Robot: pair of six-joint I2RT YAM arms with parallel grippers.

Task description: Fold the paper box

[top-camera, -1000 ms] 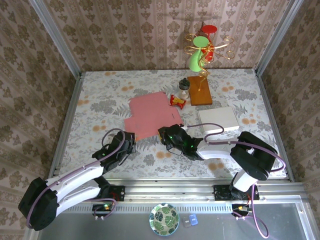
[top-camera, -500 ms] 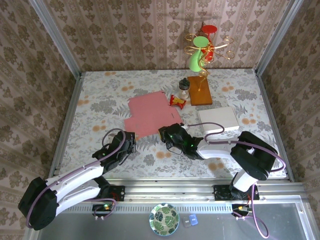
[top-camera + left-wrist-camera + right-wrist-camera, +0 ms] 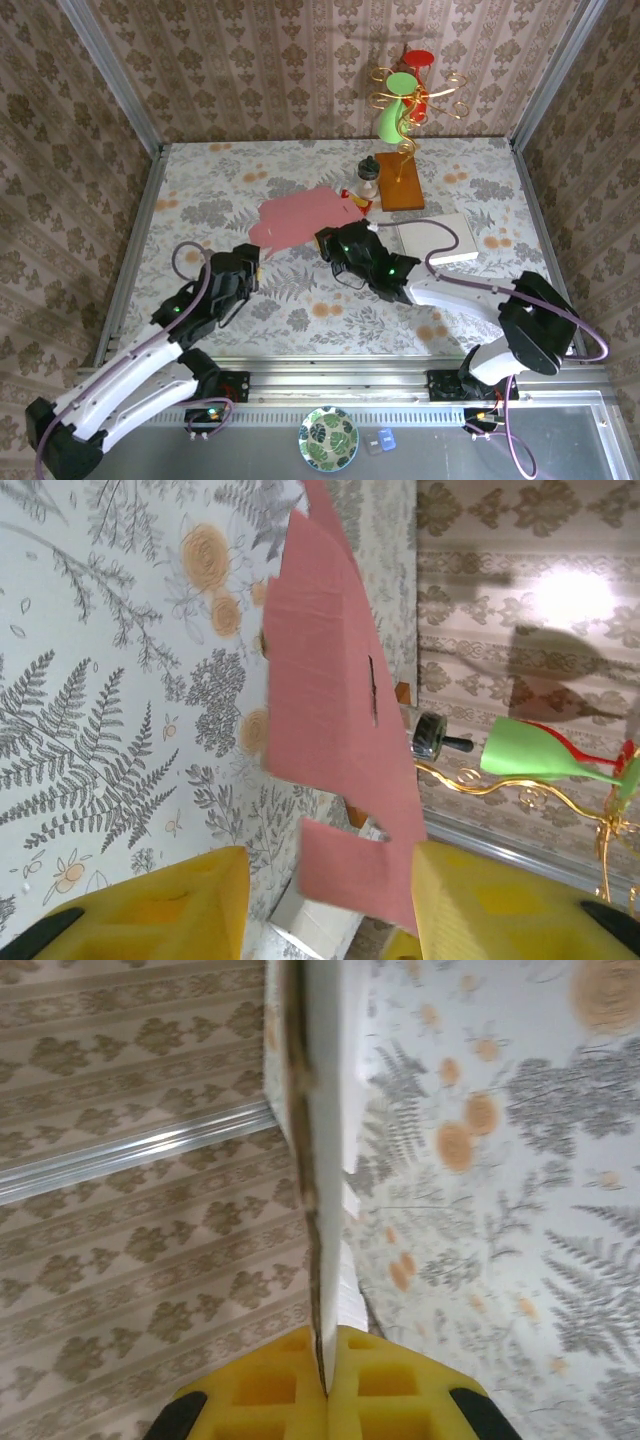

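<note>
you find no text, number, label or brand mark that can be read: none on the paper box [image 3: 295,218], none on the floral table cover [image 3: 290,300], none on the patterned walls [image 3: 250,70].

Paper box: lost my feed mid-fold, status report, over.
Right gripper shut on paper box, edge lifted. Left gripper open beside it. Small bottle close behind.

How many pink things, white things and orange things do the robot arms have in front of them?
Pink: 1, the paper box
White: 1, the square card
Orange: 1, the wooden block
Total: 3
</note>
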